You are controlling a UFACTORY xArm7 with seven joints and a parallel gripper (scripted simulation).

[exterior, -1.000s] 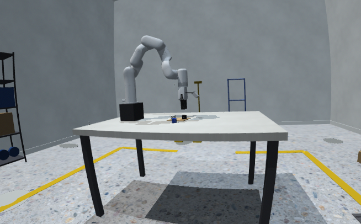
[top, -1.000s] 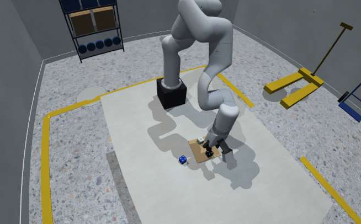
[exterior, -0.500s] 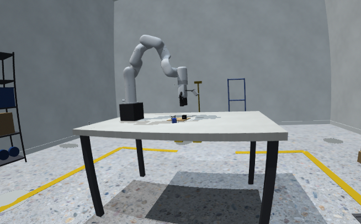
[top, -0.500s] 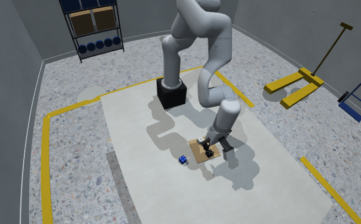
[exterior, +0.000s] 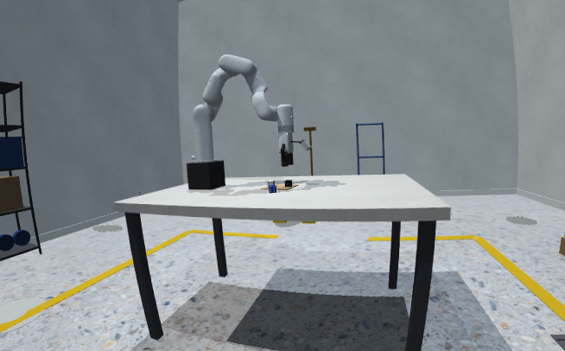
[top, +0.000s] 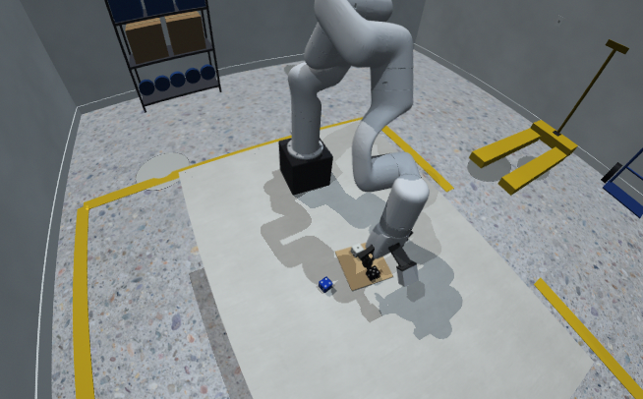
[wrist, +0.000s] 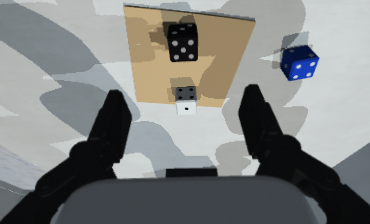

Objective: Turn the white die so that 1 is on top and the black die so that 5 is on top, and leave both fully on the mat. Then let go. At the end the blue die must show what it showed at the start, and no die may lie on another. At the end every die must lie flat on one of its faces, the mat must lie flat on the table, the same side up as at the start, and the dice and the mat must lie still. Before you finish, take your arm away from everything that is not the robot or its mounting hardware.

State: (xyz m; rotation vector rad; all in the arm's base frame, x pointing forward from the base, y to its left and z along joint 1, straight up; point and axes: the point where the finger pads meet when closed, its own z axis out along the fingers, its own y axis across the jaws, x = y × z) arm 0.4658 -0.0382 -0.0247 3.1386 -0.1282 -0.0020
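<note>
A tan mat (wrist: 186, 63) lies flat on the table (top: 314, 297). The black die (wrist: 182, 42) rests flat on the mat, and shows a face with five pips and a face with fewer pips. The white die (wrist: 186, 100) sits at the mat's near edge in the wrist view, with a shaded four-pip face and a white one-pip face in sight. I cannot tell whether it is fully on the mat. The blue die (wrist: 299, 62) lies on the table beside the mat. My gripper (wrist: 183, 101) (exterior: 286, 159) is open, empty and raised above the mat. In the top view the black die (top: 373, 271), white die (top: 358, 247) and blue die (top: 325, 283) lie apart.
The arm's black base block (top: 305, 168) stands on the table behind the mat. The table edges are far from the dice. A shelf (top: 165, 49), a pallet jack (top: 527, 158) and a hand truck (top: 641, 183) stand on the floor away from the table.
</note>
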